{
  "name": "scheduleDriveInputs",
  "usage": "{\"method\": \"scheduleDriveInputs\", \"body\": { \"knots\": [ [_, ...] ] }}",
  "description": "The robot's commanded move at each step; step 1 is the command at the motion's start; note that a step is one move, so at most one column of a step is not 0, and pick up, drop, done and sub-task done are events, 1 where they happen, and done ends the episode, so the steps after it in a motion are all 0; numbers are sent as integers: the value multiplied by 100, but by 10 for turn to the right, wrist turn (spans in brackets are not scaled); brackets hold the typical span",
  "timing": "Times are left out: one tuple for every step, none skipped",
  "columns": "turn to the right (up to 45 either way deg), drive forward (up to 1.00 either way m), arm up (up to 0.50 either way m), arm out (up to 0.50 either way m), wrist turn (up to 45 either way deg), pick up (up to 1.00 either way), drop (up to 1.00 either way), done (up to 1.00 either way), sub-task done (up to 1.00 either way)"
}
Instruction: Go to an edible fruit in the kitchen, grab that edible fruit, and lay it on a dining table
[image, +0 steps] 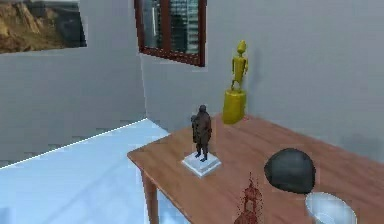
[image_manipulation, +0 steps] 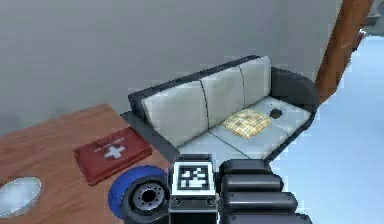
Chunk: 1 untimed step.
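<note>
In the arm side view, the arm ends at one white marker square. The gripper sits dark beside it, by the dining table; I cannot tell whether it holds anything. The table carries one white bowl and one red box. Beyond stands one sofa with three cushions. In the forward view, the table holds one dark lump, one dark statuette, then one yellow statue.

Grey walls, wooden table, pale sofa

Reddish figure on tabletop between statuette, dark lump
</note>
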Motion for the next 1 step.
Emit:
{"method": "scheduleDriveInputs", "body": {
  "knots": [
    [450,0,0,0,0,0,0,0,0]
  ]
}}
